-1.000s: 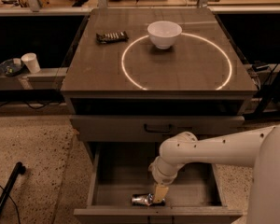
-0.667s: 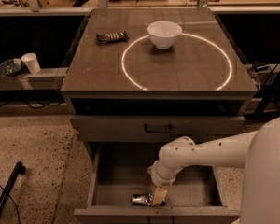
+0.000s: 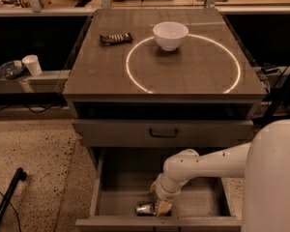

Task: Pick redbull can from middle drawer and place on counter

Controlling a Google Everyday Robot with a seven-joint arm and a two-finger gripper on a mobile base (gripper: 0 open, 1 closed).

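Observation:
The middle drawer [image 3: 125, 182] is pulled open below the drawer front with the black handle. The redbull can [image 3: 146, 209] lies on its side on the drawer floor near the front edge. My gripper [image 3: 162, 208] reaches down into the drawer on the white arm [image 3: 198, 168] and sits right at the can's right end, touching or overlapping it. The counter [image 3: 193, 66] above carries the bright white circle.
A white bowl [image 3: 170, 35] stands at the circle's far edge. A dark snack bar wrapper [image 3: 116, 37] lies at the counter's back left. A white cup [image 3: 32, 65] and a small dish [image 3: 10, 69] sit on a low shelf at the left.
The arm has shifted slightly left and lower in the drawer, keeping the gripper at the can. The can has not visibly moved.

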